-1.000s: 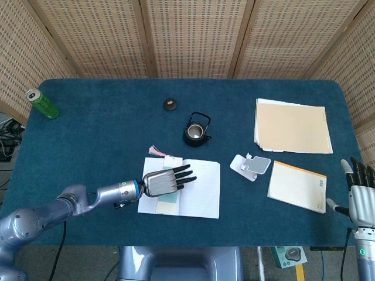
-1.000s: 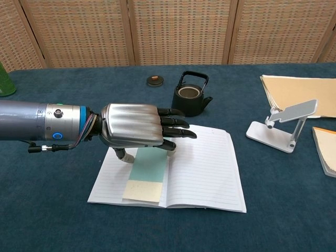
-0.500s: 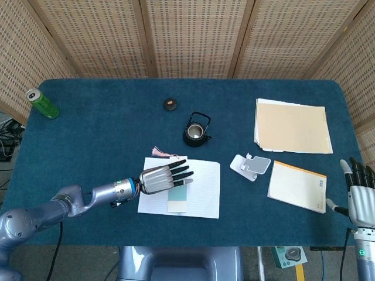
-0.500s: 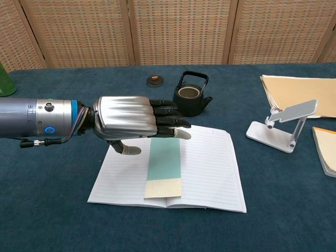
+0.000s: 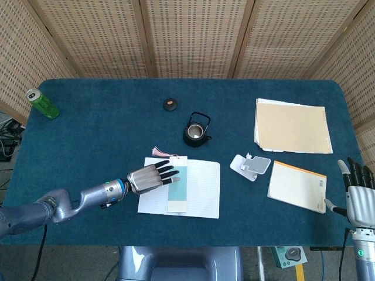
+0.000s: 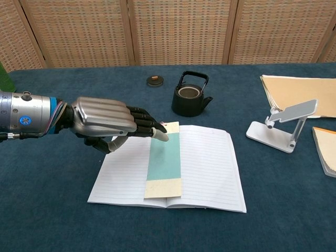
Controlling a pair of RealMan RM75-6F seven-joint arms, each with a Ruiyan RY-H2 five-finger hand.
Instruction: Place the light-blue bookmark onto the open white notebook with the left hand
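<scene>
The bookmark (image 6: 164, 160) lay flat on the notebook (image 6: 210, 168), near the middle fold, a bit below the center of the chest view. It looked thin and very light, like a strip of card that bends easily. A puff of air or a bump from a finger could slide it. Its pink tassel (image 5: 157, 151) stuck out past the top edge of the notebook in the head view. If you needed to take it again, the safest spot looked like a long edge or the pale bottom end, pinched softly.

Your left hand (image 6: 102, 122) was at the left side of the frame, over the left page. Its fingers (image 6: 152, 128) were stretched out and spread, holding nothing, with the tips close to the top of the bookmark. I could not tell if they touched it.

Your right hand (image 5: 358, 193) was at the lower right edge of the head view, fingers apart and empty.

The teapot (image 6: 190, 94) sat just above the notebook with no lid on. Inside I could see a light metal strainer. A can (image 5: 42, 103) stood at the far left.
</scene>
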